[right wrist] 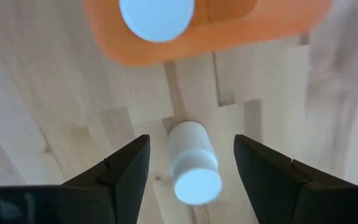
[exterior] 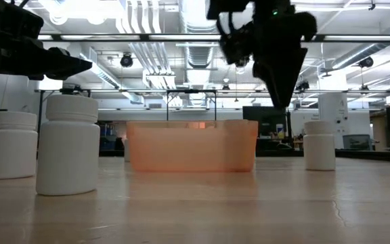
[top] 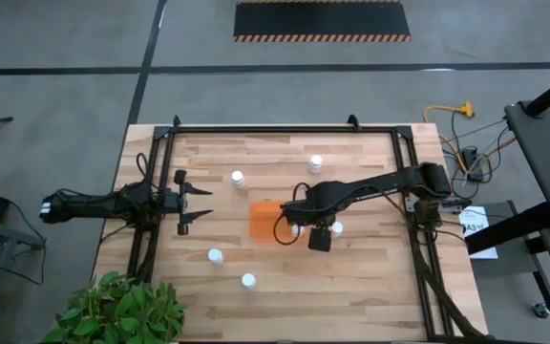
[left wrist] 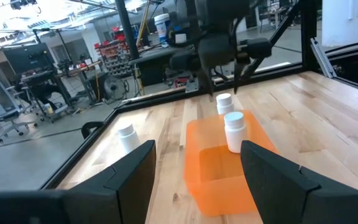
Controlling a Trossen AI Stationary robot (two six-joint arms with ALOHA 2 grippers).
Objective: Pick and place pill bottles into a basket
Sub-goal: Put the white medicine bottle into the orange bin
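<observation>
The orange basket [top: 265, 222] lies mid-table and holds one white pill bottle [left wrist: 234, 130], which stands upright at its right end. My right gripper [right wrist: 191, 142] hangs open above a second bottle [right wrist: 191, 165], which stands on the table just past the basket's right edge. Its fingers are on either side of the bottle and above it, touching nothing. Other bottles stand on the table at the far side [top: 315, 163], at the far left [top: 238, 178] and at the near side [top: 216, 256] [top: 248, 281]. My left gripper [top: 199, 203] waits open at the table's left.
A black frame [top: 285, 129] runs round the table's far, left and right sides. The right arm [top: 380, 186] reaches in across the right half. A plant [top: 113, 311] stands at the near left corner. Bare wood shows along the near edge.
</observation>
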